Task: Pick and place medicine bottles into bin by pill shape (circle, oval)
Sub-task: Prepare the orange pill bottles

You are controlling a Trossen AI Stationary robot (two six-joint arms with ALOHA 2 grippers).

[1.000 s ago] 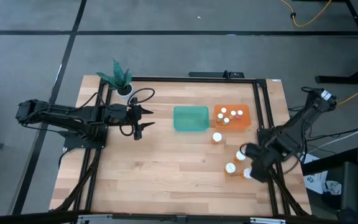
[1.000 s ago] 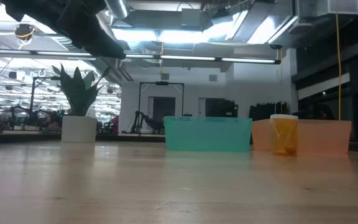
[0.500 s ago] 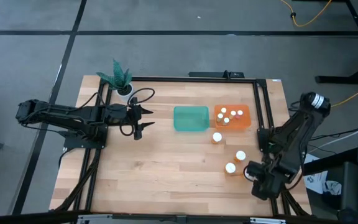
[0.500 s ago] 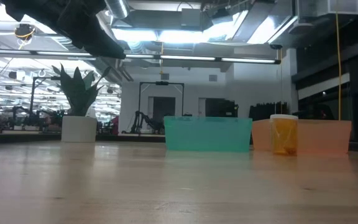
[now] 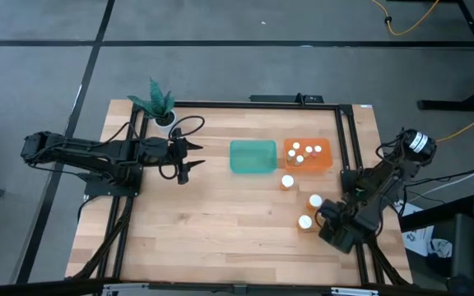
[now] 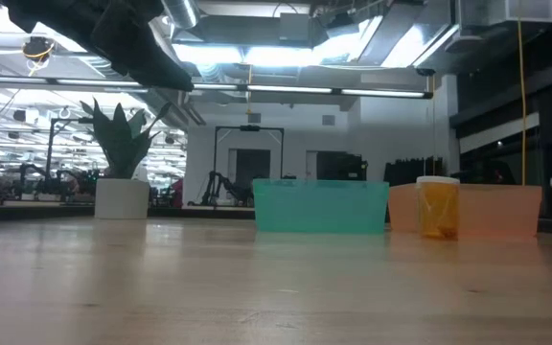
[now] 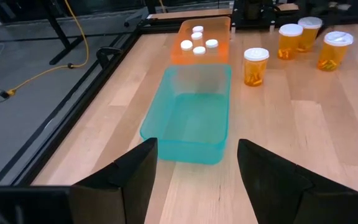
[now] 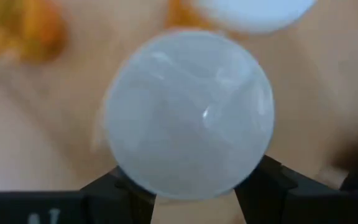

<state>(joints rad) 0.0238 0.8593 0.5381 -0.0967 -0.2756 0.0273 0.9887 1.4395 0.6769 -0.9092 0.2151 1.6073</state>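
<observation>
At the right front corner of the counter (image 5: 220, 222), the right gripper (image 5: 333, 232) sits low with its jaws closed on a medicine bottle (image 8: 188, 115). The right wrist view shows the round white cap of this bottle filling the space between the two dark fingers (image 8: 114, 193), one pressed to each side of it. Part of a second white cap and blurred amber shapes lie beyond it.

Three more amber bottles stand free on the counter. One (image 5: 287, 182) is just in front of the orange bin (image 5: 326, 162). Another (image 5: 315, 201) stands between that bottle and the right gripper. The third (image 5: 304, 222) stands just beside the right gripper.

The orange bin sits toward the rear right of the counter and holds five white-capped bottles (image 5: 302, 154). The teal bin (image 5: 253, 157) sits directly to its left, touching or nearly touching it. The left wrist view shows the teal bin (image 7: 194, 121) with only its bare floor visible.

The left gripper (image 5: 189, 158) hovers over the left half of the counter, well apart from the bins, with its jaws spread open and pointing toward the teal bin. A white pot with a green plant (image 5: 160, 107) stands at the rear left corner.

In the low view, one bottle (image 6: 437, 206) stands in front of the orange bin (image 6: 496, 211).
</observation>
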